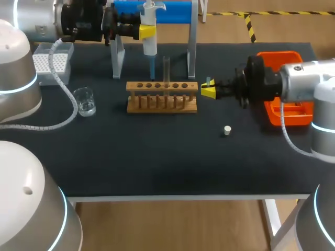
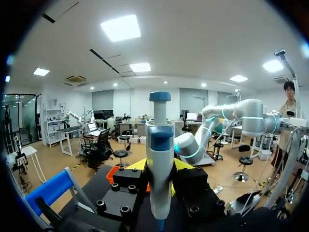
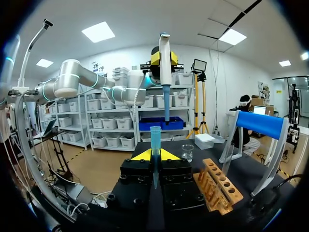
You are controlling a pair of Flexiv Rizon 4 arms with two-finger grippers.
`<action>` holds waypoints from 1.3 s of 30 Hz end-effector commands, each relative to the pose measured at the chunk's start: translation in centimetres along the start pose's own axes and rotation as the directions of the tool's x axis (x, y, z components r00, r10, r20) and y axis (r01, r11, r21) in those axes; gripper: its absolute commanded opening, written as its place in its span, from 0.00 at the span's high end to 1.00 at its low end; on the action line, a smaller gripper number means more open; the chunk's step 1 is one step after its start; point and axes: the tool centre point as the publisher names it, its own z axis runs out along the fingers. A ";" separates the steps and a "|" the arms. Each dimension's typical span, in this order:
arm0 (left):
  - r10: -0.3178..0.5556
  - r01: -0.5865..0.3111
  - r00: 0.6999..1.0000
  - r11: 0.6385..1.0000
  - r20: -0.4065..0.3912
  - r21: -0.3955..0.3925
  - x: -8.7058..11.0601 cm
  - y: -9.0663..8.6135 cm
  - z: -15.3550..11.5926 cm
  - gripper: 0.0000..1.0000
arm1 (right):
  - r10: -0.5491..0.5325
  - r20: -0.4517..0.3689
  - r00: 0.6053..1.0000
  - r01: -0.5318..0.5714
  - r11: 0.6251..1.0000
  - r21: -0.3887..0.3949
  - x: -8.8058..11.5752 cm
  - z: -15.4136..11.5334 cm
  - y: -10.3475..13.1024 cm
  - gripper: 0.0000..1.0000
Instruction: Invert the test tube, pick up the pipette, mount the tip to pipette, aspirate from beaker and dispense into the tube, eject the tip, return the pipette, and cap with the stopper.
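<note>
Dark table: left gripper clamped on pipette, far of wooden rack; test tube upright in rack. Right gripper clamped on blue tip, just right of rack. Stopper lies nearer, right.

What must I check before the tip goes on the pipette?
1. Pipette held in the left gripper: ok.
2. Tip held in the right gripper: ok.
3. Tip lined up under the pipette's lower end: not ok, it is off to one side.
4. Pipette's lower end bare: cannot tell.
5. Test tube upright in the rack: ok.
</note>
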 end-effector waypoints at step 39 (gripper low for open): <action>0.002 -0.002 1.000 1.000 0.001 0.004 0.1 0.0 0.0 1.00 | -0.005 -0.058 0.998 0.004 1.000 -0.018 0.4 6.3 1.0 1.00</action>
